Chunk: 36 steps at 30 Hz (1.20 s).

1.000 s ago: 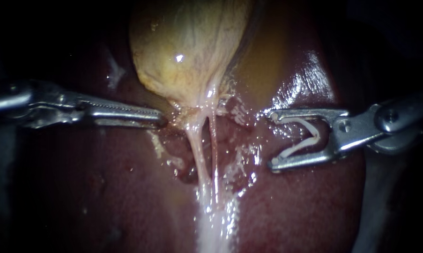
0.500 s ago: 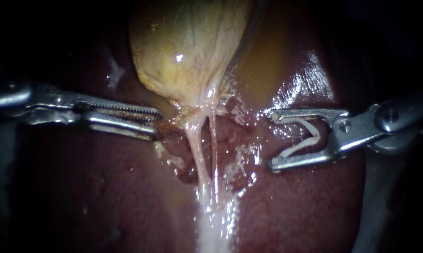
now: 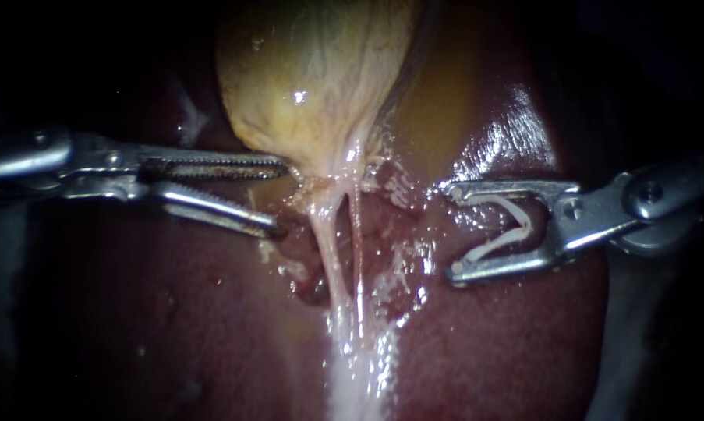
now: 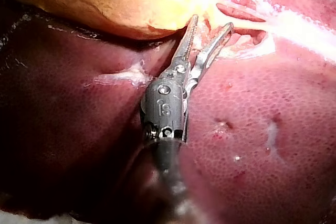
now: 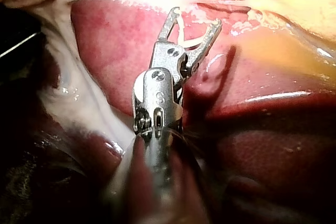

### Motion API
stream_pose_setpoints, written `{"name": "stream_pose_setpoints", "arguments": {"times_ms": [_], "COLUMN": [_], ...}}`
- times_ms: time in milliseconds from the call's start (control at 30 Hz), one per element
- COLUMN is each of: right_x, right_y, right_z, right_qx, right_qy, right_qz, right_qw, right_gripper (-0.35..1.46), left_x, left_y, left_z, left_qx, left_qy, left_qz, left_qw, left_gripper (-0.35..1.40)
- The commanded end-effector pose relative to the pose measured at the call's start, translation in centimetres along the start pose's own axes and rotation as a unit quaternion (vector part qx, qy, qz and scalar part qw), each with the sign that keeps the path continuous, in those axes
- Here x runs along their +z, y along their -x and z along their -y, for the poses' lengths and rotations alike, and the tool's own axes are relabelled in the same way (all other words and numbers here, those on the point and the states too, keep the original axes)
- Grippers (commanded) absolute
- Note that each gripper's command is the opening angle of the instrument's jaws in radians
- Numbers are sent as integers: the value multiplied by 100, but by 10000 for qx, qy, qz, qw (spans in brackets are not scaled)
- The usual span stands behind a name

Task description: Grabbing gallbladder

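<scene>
Endoscope view, nearest first. Liver (image 3: 172, 312) fills the foreground, dark red and wet. A glistening white band of tissue (image 3: 355, 374) runs over it, straight below the gallbladder.

The band narrows into two pale tubes (image 3: 330, 234) that climb side by side to the gallbladder's neck.

Left instrument (image 3: 283, 196): comes in level, left of the gallbladder's neck. Jaws partly open with a clear gap, nothing gripped. Upper jaw's tip is at the lower left edge of the gallbladder; contact cannot be confirmed. Lower jaw's tip lies on liver just beside the tubes. Left wrist view agrees: left instrument (image 4: 212, 22) open, toothed jaw under the gallbladder's rim.

Right instrument (image 3: 451, 231): right of the neck, well apart from the gallbladder. Jaws wide apart and holding a white V-shaped clip (image 3: 507, 230), one leg against each jaw. Right wrist view: same clip (image 5: 184, 38) seated in the right instrument (image 5: 195, 17), tips just short of the tubes.

Gallbladder (image 3: 313, 86): farthest, yellow-tan and veined, lying on the liver, ungrasped.
</scene>
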Motion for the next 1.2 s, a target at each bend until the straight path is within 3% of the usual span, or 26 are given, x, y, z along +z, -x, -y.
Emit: {"name": "stream_pose_setpoints", "arguments": {"times_ms": [33, 567, 800, 1200], "right_x": [1, 4, 5, 6], "right_y": [0, -2, -2, -3], "right_z": [0, 1, 0, 1], "right_qx": [1, 2, 3, 4], "right_qy": [0, 6, 9, 10], "right_qz": [1, 2, 2, 2], "right_qw": [10000, 10000, 10000, 10000], "right_gripper": [49, 49, 49, 49], "left_x": [2, 30, 35, 44], "left_y": [-1, 2, 14, 31], "left_z": [-1, 1, 6, 9], "left_qx": [-6, 5, 35, 54], "left_qy": [-16, -89, -116, -173], "left_qz": [7, 6, -8, 318], "left_qw": [10000, 10000, 9999, 9993], "left_gripper": [32, 19, -8, -27]}}
